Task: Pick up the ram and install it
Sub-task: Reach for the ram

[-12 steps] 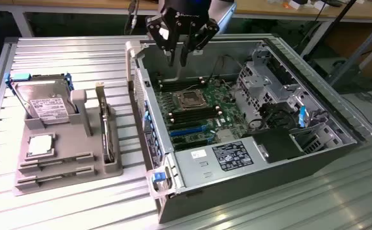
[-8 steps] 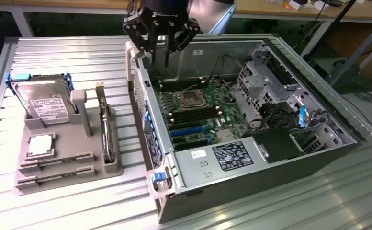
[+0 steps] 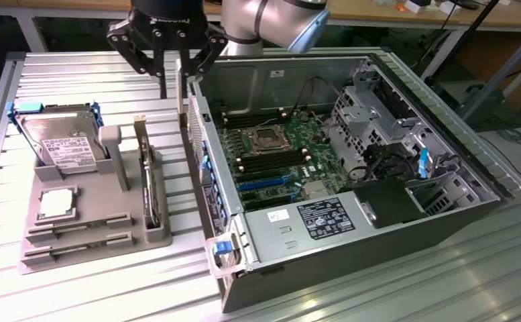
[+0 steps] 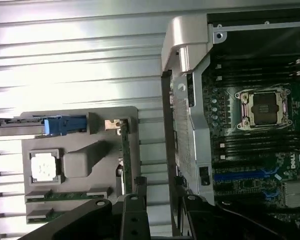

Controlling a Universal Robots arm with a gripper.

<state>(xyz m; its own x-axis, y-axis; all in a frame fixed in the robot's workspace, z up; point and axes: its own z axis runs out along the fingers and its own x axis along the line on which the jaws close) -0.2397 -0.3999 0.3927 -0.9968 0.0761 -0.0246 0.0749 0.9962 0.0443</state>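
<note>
- Claw (image 3: 172,97), black, two-fingered, hangs open, empty, high up and away from thin green ram stick (image 3: 143,168) standing edgewise in grey holder (image 3: 108,231);
- I judge it light, stiff, fragile; I'd pinch its flat faces mid-length.

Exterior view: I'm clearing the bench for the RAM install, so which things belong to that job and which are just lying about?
Job: ram upright in the grey holder; open gripper high up and away from it; computer case with motherboard.
Lying about: hard drive; processor chip.
</note>
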